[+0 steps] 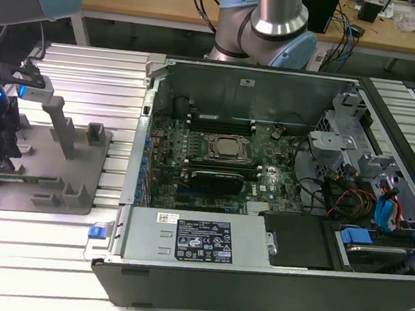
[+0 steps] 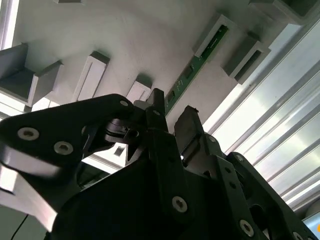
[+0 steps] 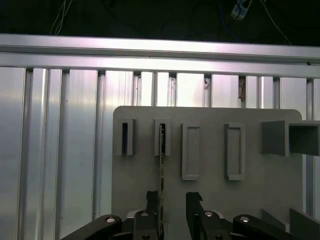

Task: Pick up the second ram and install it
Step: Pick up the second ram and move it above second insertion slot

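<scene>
In the first wrist view we find the gripper [image 3: 172, 200] released, jaws straddling the second ram [image 3: 162, 165], ram on edge in a grey plate [image 3: 260, 200] slot.

One grey plastic plate [image 3: 250, 200] lies on one ribbed aluminium worktop [image 3: 60, 150]. On the plate: one thin green circuit-board strip [image 3: 162, 170] and four raised rectangular slot blocks [image 3: 128, 137], possibly more. Beside the plate: one open black computer case [image 1: 267, 297]. Over the plate: one black pincer [image 3: 172, 195] with two fingers [image 3: 194, 200].
</scene>
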Action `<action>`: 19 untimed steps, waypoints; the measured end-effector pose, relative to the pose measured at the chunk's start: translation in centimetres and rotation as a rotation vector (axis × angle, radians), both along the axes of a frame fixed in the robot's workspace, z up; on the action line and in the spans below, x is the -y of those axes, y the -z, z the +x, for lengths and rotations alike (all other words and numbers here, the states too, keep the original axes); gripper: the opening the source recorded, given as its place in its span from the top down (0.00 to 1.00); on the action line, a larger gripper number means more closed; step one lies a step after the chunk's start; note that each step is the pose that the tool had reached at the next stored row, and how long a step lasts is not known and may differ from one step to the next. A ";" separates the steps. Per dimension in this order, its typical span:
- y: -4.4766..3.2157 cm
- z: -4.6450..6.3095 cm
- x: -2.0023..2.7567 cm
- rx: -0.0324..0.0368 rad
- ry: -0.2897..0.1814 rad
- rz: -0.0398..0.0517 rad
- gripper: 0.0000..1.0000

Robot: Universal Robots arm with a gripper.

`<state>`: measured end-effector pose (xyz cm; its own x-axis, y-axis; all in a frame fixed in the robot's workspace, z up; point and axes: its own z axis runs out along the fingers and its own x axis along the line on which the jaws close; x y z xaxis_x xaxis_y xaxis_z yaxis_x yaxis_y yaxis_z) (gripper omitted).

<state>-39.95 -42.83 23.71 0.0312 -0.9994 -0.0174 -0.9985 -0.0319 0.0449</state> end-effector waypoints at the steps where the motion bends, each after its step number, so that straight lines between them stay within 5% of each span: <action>1: 0.06 0.0 0.00 0.0003 0.000 -0.0004 0.66; 13: 2.91 -1.1 0.12 -0.0041 -0.041 -0.0063 0.66; 19: 3.01 -1.2 0.50 -0.0041 -0.041 -0.0062 0.66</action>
